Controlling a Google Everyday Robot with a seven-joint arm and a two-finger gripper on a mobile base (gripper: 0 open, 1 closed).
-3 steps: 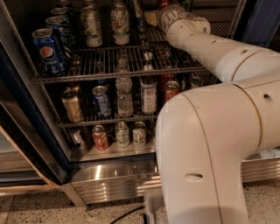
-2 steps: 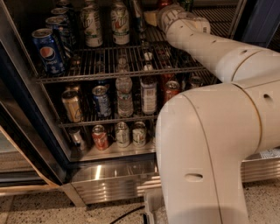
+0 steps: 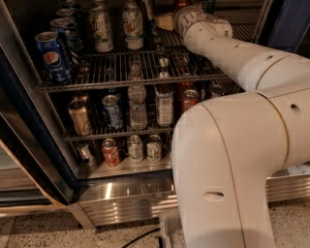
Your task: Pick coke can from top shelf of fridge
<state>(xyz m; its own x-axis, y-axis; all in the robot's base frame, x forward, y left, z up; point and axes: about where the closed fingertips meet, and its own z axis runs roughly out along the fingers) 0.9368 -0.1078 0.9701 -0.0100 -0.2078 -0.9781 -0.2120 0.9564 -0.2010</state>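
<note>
The fridge point(image 3: 29, 145) stands open in front of me. Its top shelf point(image 3: 121, 68) is a silvery wire rack with drink cans on it. My white arm reaches in from the right over this shelf. The gripper point(image 3: 163, 21) is at the back of the shelf, right of two green-and-white cans point(image 3: 131, 24). A small deep-red patch point(image 3: 180, 4) shows at the top edge just above the wrist. It may be the coke can, and the wrist hides most of it.
Blue Pepsi cans point(image 3: 53, 55) stand at the top shelf's left end. The middle shelf holds cans and bottles, among them a red can point(image 3: 190, 99). An orange-red can point(image 3: 111, 151) stands on the bottom shelf. A stainless base panel point(image 3: 126, 193) lies below. My own arm blocks the right side.
</note>
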